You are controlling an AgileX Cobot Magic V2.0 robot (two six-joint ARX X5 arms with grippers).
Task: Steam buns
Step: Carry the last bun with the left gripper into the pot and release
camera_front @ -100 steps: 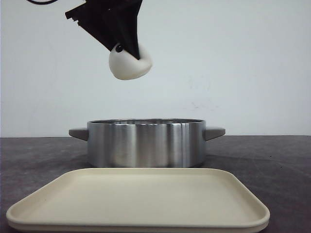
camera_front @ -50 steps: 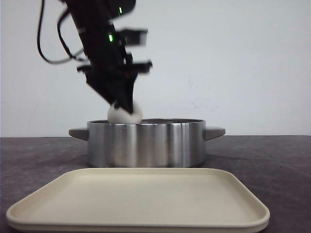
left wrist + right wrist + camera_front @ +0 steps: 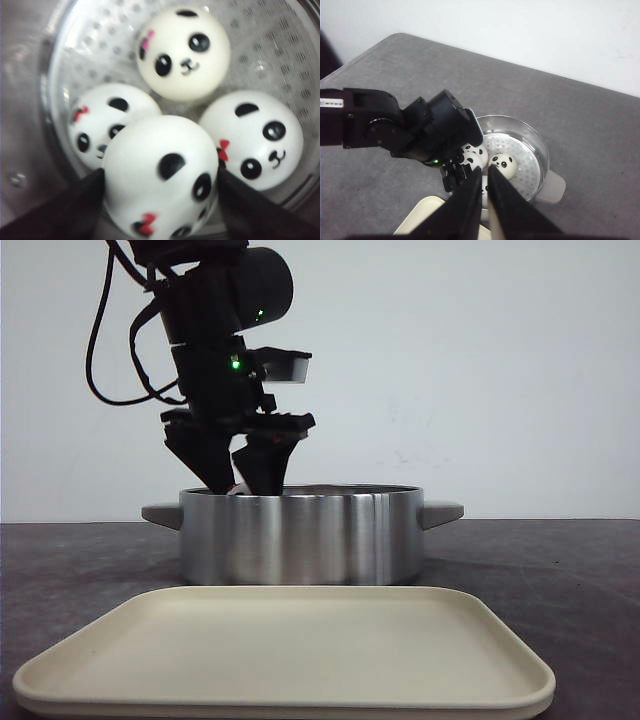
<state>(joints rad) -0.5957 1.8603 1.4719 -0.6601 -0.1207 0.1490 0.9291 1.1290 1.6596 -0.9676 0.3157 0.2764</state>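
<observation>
A white panda-faced bun (image 3: 162,175) sits between the fingers of my left gripper (image 3: 160,172), which is shut on it and lowered into the steel steamer pot (image 3: 300,540). Three more buns (image 3: 182,50) (image 3: 107,122) (image 3: 260,137) rest on the pot's perforated tray (image 3: 280,45), close around the held one. From the front, the left gripper (image 3: 245,478) dips behind the pot's rim and the buns are almost wholly hidden. My right gripper (image 3: 485,200) hangs high above the pot, shut and holding nothing; below it a bun (image 3: 502,165) shows in the pot (image 3: 540,150).
A cream tray (image 3: 290,650) lies bare in front of the pot, near the table's front edge. The pot's grey side handles (image 3: 442,512) stick out left and right. The left arm (image 3: 395,125) reaches in over the dark grey table (image 3: 580,120).
My left arm has come down with the bun from high above the pot until the gripper and bun are inside it, behind the rim.
</observation>
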